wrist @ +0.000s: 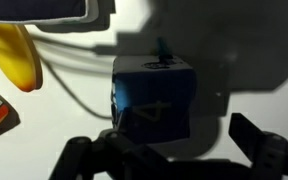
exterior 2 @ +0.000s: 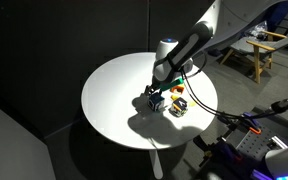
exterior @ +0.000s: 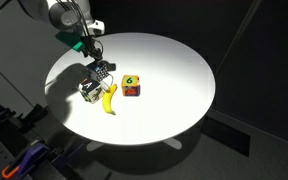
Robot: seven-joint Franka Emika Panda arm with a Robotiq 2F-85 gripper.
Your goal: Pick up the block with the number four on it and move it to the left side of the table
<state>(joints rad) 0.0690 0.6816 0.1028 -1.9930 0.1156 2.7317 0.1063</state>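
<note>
The block with the number four (wrist: 152, 92) is a dark-blue cube with a pale 4 on its near face. It sits on the white table (wrist: 269, 60) in shadow. My gripper (wrist: 174, 132) is open, with its dark fingers above the block. The left finger is above the block and a gap shows before the right finger. In both exterior views the gripper (exterior: 100, 72) (exterior 2: 156, 97) is low over the table (exterior: 174, 70) (exterior 2: 114, 90). There it hides little of the block, and the blue (exterior 2: 157, 102) shows just below the fingers.
A banana (exterior: 110, 98) (wrist: 14, 55) lies close beside the gripper. An orange-red cube with a dark 6 (exterior: 131, 86) (exterior 2: 177, 90) and a black-and-white cube (exterior: 89, 90) (exterior 2: 178, 109) stand nearby. The round table drops off at its edges.
</note>
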